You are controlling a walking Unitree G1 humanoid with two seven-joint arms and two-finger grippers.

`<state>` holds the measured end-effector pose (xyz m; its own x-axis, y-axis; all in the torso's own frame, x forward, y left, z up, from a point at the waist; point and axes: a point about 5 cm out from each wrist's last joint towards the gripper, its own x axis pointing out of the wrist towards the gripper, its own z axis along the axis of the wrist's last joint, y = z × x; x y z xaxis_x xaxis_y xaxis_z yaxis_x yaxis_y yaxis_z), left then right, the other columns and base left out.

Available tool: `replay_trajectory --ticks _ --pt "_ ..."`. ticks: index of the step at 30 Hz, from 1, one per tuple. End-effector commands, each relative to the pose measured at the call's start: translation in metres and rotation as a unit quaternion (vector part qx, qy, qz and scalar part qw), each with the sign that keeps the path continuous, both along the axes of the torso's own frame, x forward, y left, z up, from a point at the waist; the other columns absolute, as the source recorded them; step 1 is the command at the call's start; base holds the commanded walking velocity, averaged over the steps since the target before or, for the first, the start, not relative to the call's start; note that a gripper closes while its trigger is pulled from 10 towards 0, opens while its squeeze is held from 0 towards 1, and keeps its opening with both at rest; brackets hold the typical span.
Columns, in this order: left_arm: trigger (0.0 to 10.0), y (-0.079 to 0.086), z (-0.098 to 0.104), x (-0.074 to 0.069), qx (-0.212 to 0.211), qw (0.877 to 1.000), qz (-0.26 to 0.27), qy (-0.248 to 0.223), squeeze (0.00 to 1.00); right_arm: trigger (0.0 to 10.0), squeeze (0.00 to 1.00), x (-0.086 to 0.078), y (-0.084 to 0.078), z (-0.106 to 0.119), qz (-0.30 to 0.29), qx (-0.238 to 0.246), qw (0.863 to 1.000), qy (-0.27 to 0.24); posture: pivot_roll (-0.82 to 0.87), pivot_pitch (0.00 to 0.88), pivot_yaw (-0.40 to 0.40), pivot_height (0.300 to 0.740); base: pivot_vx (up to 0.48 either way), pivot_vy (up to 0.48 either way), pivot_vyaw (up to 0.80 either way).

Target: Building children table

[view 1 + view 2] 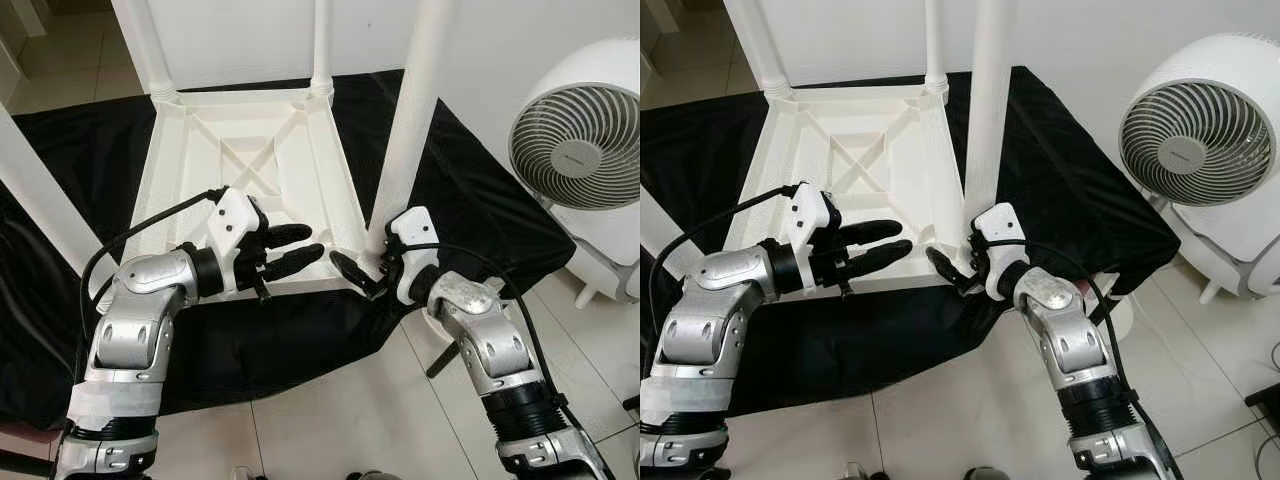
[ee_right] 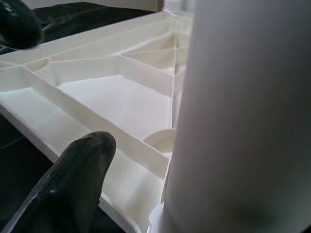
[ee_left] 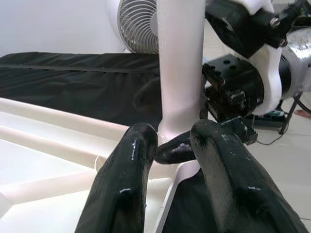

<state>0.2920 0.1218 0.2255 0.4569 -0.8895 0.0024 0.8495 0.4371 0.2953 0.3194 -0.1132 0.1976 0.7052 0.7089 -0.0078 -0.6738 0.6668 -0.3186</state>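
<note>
A white children's table lies upside down on a black cloth, its ribbed underside facing up and its legs standing upward. My right gripper is at the foot of the near right leg, open, straddling it. One black finger shows beside the leg with a gap between them; the other is hidden behind the leg. My left gripper hovers open over the table's near edge, pointing at that same leg's foot, with nothing held.
A white round fan stands on the tiled floor to the right, close to my right arm. Further table legs rise at the far left, the far right and the near left. A white wall lies behind.
</note>
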Motion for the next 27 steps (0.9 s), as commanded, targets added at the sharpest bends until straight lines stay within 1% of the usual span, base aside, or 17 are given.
replay_trajectory --ticks 1,6,7,9,11,15,16,17,18,20,21,22,23,24,25,27 --pt "10.0 0.009 0.003 0.007 -0.034 0.989 0.147 -0.01 0.0 10.0 0.0 0.004 0.002 0.012 0.03 -0.018 0.999 -0.025 -0.08 0.112 0.033 0.74 0.0 0.0 0.0" --pt "10.0 0.009 0.003 0.006 -0.034 0.989 0.144 -0.007 0.0 10.0 0.0 0.006 0.0 0.013 0.03 -0.023 0.999 -0.029 -0.08 0.112 0.033 0.74 0.0 0.0 0.0" --pt "10.0 0.008 0.004 0.004 -0.033 0.99 0.139 -0.003 0.0 10.0 0.0 0.006 -0.003 0.015 0.042 -0.033 0.998 -0.029 -0.08 0.111 0.035 0.74 0.0 0.0 0.0" --pt "10.0 0.008 0.004 0.004 -0.033 0.99 0.139 -0.003 0.0 10.0 0.0 0.006 -0.003 0.015 0.042 -0.033 0.998 -0.029 -0.08 0.111 0.035 0.74 0.0 0.0 0.0" --pt "10.0 0.007 0.004 0.002 -0.031 0.991 0.132 -0.001 0.0 10.0 0.0 0.006 -0.007 0.01 0.082 -0.062 0.995 -0.006 -0.08 0.105 0.037 0.74 0.0 0.0 0.0" --pt "10.0 0.007 0.004 0.002 -0.031 0.991 0.132 -0.001 0.0 10.0 0.0 0.006 -0.007 0.01 0.082 -0.062 0.995 -0.006 -0.08 0.105 0.037 0.74 0.0 0.0 0.0" --pt "10.0 0.007 0.004 0.001 -0.03 0.991 0.132 -0.001 0.0 0.0 0.0 0.006 -0.008 0.006 0.098 -0.068 0.993 0.008 -0.08 0.105 0.037 0.74 0.0 0.0 0.0" --pt "10.0 0.007 0.004 0.001 -0.03 0.991 0.132 -0.001 0.0 0.0 0.0 0.006 -0.008 0.006 0.098 -0.068 0.993 0.008 -0.08 0.105 0.037 0.74 0.0 0.0 0.0" --pt "10.0 0.007 0.005 0.001 -0.03 0.991 0.133 -0.001 0.0 0.0 0.0 0.006 -0.007 0.003 0.105 -0.064 0.992 0.02 -0.08 0.103 0.037 0.74 0.0 0.0 0.0" --pt "10.0 0.007 0.005 0.001 -0.03 0.991 0.133 -0.001 0.0 0.0 0.0 0.006 -0.007 0.003 0.105 -0.064 0.992 0.02 -0.08 0.103 0.037 0.74 0.0 0.0 0.0" --pt "10.0 0.007 0.005 0.001 -0.031 0.99 0.135 -0.001 0.0 0.0 0.0 0.008 -0.007 0.0 0.083 -0.056 0.994 0.032 -0.08 0.102 0.033 0.74 0.0 0.0 0.0" --pt "10.0 0.007 0.004 0.001 -0.032 0.99 0.138 0.001 0.0 0.0 0.0 0.012 -0.007 -0.002 0.046 -0.049 0.997 0.04 -0.08 0.103 0.032 0.74 0.0 0.0 0.0" --pt "10.0 0.007 0.004 0.001 -0.032 0.99 0.138 0.001 0.0 0.0 0.0 0.012 -0.007 -0.002 0.046 -0.049 0.997 0.04 -0.08 0.103 0.032 0.74 0.0 0.0 0.0" --pt "10.0 0.007 0.004 0.002 -0.032 0.99 0.141 0.003 0.0 0.0 0.0 0.015 -0.008 -0.005 0.008 -0.044 0.998 0.047 -0.08 0.104 0.032 0.74 0.0 0.0 0.0" --pt "10.0 0.008 0.004 0.002 -0.032 0.989 0.142 0.003 0.0 0.0 0.0 0.016 -0.008 -0.006 -0.016 -0.042 0.998 0.05 -0.08 0.104 0.032 0.74 0.0 0.0 0.0" --pt "10.0 0.008 0.004 0.002 -0.031 0.989 0.143 0.004 0.0 0.0 0.0 0.017 -0.008 -0.007 -0.026 -0.041 0.998 0.051 -0.08 0.104 0.032 0.74 0.0 0.0 0.0"
